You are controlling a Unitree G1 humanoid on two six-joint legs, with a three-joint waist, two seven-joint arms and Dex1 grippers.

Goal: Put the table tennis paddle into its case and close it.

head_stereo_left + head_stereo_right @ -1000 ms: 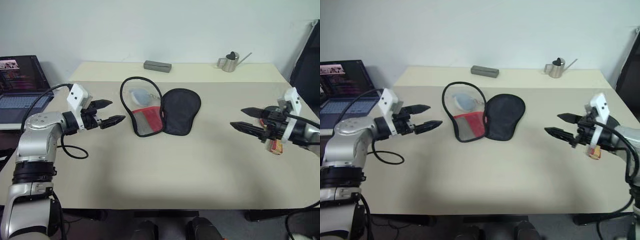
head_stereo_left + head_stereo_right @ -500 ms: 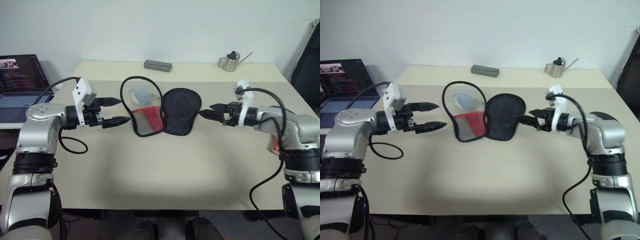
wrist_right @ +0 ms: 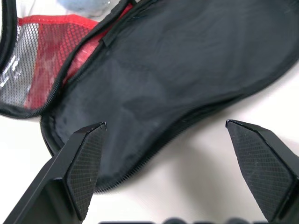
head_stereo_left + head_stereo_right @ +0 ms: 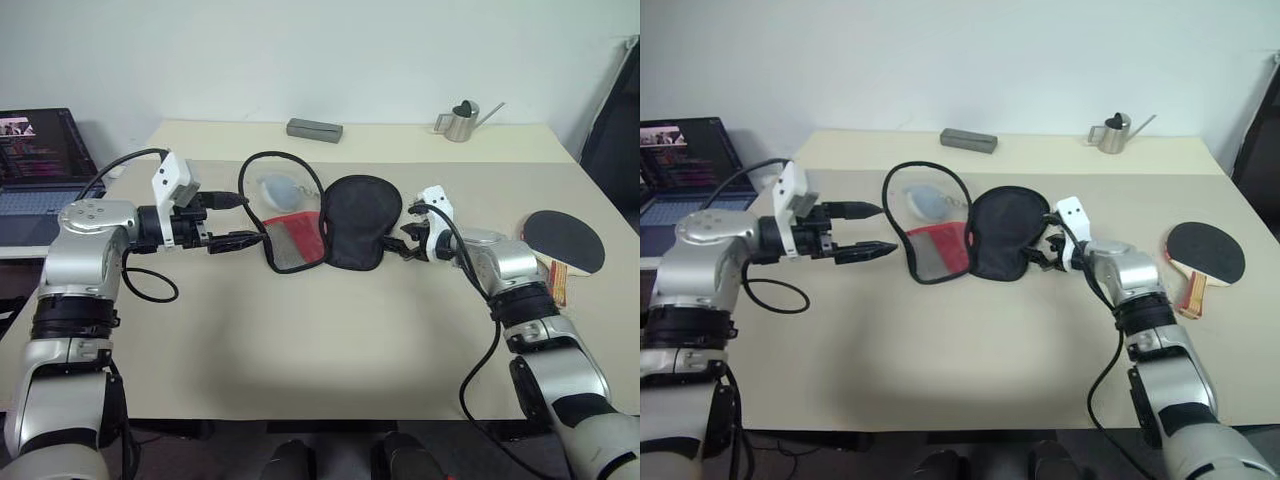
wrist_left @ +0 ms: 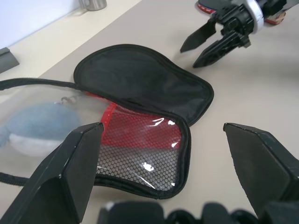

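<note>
Right claw (image 4: 408, 243) has swung in beside the open case (image 4: 340, 222).

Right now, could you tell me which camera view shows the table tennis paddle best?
The right eye view: the table tennis paddle lies whole, handle included. The left eye view has it near the edge; the left wrist view catches a sliver.

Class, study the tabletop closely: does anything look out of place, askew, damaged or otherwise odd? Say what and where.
One oddity: a pale grey-blue soft lump lies inside the open case, in the clear half where the table tennis paddle should go. The paddle lies flat at the table's right edge. Nothing looks spilled or damaged.
</note>
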